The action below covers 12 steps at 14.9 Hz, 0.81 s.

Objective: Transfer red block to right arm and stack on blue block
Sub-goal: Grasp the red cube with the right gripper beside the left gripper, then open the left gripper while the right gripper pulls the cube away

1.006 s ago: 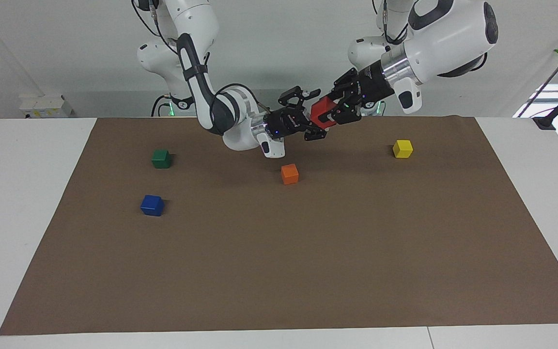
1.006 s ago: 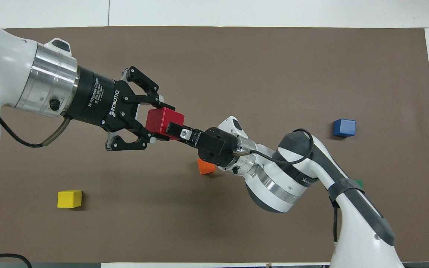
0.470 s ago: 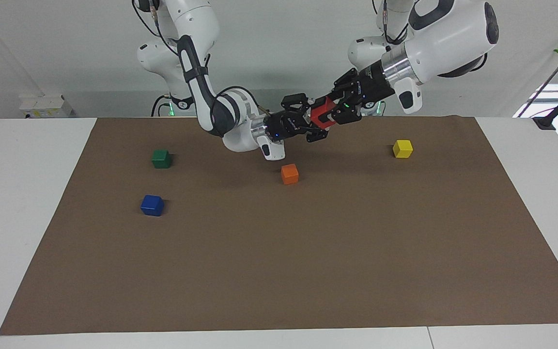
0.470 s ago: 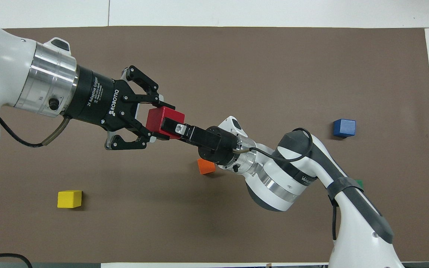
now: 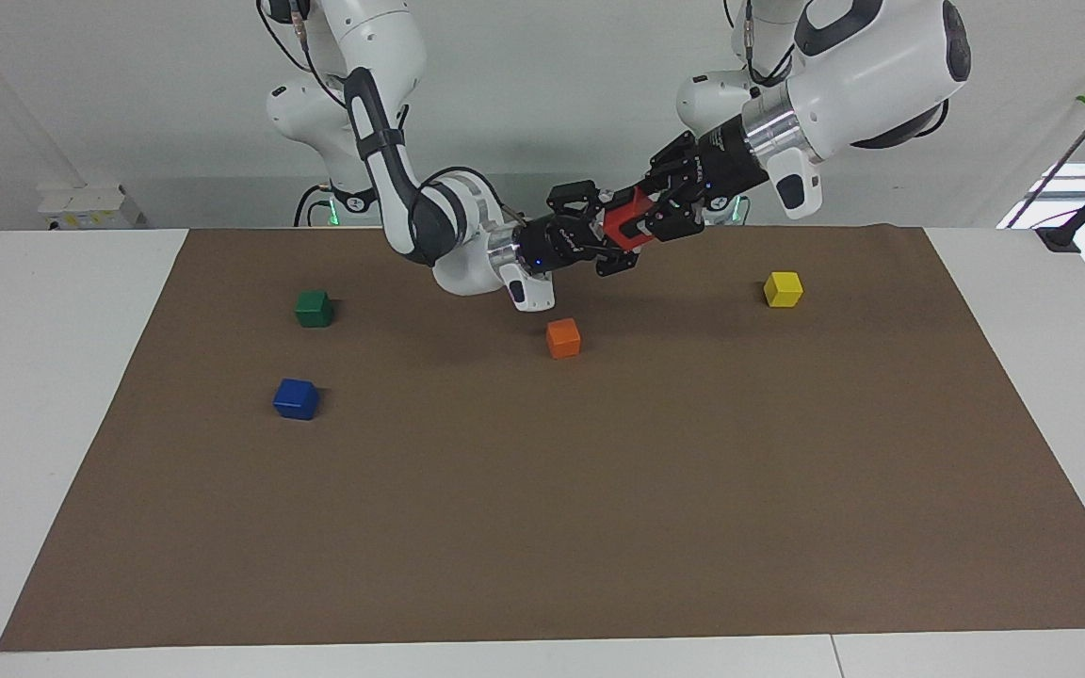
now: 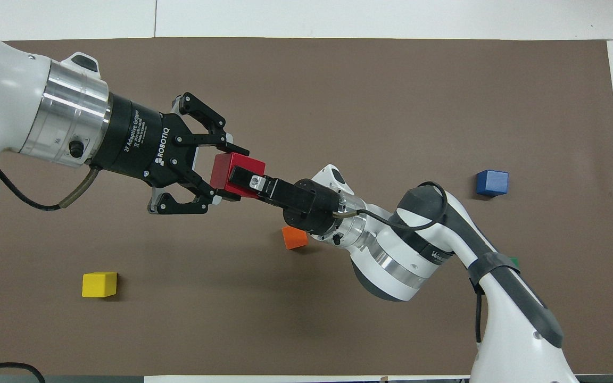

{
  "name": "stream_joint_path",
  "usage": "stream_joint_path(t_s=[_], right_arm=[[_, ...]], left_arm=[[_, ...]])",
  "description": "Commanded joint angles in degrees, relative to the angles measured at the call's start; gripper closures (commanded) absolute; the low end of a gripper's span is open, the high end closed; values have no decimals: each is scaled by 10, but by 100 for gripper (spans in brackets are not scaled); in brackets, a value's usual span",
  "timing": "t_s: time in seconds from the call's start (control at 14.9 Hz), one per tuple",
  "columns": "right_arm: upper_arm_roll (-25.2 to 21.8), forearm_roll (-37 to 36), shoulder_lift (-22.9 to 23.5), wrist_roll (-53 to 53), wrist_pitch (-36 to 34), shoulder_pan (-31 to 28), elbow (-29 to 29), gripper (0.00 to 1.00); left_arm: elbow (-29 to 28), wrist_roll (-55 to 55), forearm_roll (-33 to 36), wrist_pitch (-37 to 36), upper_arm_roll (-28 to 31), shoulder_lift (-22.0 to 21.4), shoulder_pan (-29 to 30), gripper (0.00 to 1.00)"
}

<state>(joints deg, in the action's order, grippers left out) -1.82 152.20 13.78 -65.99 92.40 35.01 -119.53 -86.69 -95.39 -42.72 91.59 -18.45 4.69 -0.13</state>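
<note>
The red block is held in the air by my right gripper, while my left gripper is starting to open at its sides; it also shows in the overhead view with the left gripper. My right gripper is shut, with one finger above and one below the red block, and meets the left gripper nose to nose. Both are over the mat near the robots, above the orange cube. The blue block sits on the mat toward the right arm's end, untouched.
An orange cube lies below the two grippers. A green cube lies nearer to the robots than the blue block, mostly hidden by the right arm from overhead. A yellow cube lies toward the left arm's end. A brown mat covers the table.
My right gripper has closed on the red block, its fingers now holding it. The left gripper has started to let go of the block and barely moved.
</note>
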Motion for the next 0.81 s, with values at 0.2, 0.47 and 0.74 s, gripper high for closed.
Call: stream_joint_path(t_s=[0.2, 0.47, 0.74], right_arm=[[7, 96, 4, -6, 15, 5, 12, 100], [7, 96, 5, -6, 13, 1, 15, 100], [7, 79, 5, -6, 10, -12, 15, 100]], left_arm=[[-6, -5, 16, 3, 4, -6, -7, 0], [-6, -5, 16, 2, 4, -6, -7, 0], [-6, -5, 16, -1, 4, -7, -7, 0]])
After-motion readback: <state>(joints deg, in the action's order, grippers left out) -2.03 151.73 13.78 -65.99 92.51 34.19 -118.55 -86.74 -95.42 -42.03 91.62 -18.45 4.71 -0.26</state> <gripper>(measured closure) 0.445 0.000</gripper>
